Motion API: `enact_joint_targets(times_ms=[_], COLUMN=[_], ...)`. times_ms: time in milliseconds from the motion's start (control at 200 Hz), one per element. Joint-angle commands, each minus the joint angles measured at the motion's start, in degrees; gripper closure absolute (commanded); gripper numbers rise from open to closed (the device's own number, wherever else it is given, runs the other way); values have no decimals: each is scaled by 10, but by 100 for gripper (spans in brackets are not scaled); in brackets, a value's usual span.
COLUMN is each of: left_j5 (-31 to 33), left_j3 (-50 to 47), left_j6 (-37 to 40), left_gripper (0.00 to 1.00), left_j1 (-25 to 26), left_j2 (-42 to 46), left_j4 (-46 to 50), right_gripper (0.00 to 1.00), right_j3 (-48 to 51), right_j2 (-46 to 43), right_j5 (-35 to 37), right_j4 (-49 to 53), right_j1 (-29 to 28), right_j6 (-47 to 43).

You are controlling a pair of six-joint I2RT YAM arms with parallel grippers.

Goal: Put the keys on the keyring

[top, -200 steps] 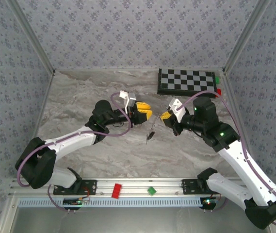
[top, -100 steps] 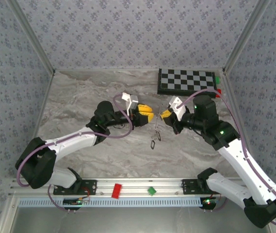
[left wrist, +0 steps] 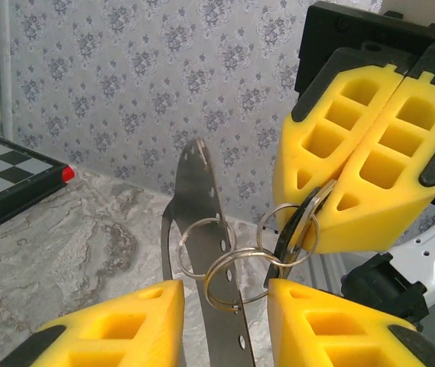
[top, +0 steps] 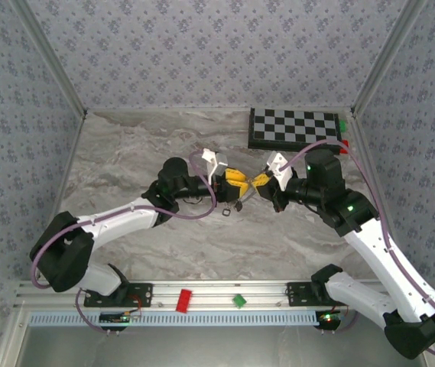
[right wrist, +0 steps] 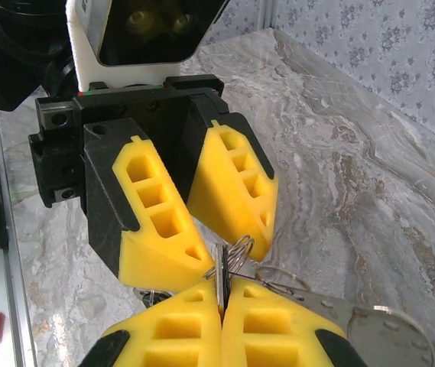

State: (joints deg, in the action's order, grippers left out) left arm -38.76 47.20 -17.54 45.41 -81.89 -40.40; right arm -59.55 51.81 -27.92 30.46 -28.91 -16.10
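Left wrist view: the left gripper (left wrist: 225,290) has its jaws partly apart. Between them stands a thin perforated metal strip (left wrist: 200,195), with daylight on both sides. The keyring (left wrist: 228,256) is a cluster of linked wire loops. It hangs across that strip just above the left fingertips, in the gap rather than pinched by them.

One loop runs up to the right gripper (left wrist: 315,220), whose jaws are pressed together on it at the very tips. A dark flat piece (left wrist: 287,246) is caught there as well; what it is cannot be told.

Right wrist view: the right gripper (right wrist: 221,294) is clamped on a thin metal edge, and wire loops of the keyring (right wrist: 238,246) stick up from the seam. The left gripper (right wrist: 228,246) faces it, jaws narrowly parted, tips close over the loops. The perforated strip (right wrist: 374,325) lies off to the lower right.

Top external view: the left gripper (top: 241,186) and the right gripper (top: 253,186) meet nearly tip to tip above the middle of the marble bench (top: 125,153). Two small dark bits (top: 225,210) dangle just below them, too small to identify. A checkered board (top: 293,128) sits at the far right.
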Motion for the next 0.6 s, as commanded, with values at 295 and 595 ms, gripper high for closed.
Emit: enact_joint_targets(times_ms=[295,595], left_j5=[-6,-4], left_j3=[30,37], left_j6=[18,26], left_gripper=[64,67], left_j1=[6,12], left_j2=[-3,-8], left_j4=[1,3], right_gripper=[100,100], right_j3=[-26,-29], right_j2=[-3,-2], right_j5=[-34,-46], right_j4=[4,7], right_j1=[3,3], right_j6=[-2,0])
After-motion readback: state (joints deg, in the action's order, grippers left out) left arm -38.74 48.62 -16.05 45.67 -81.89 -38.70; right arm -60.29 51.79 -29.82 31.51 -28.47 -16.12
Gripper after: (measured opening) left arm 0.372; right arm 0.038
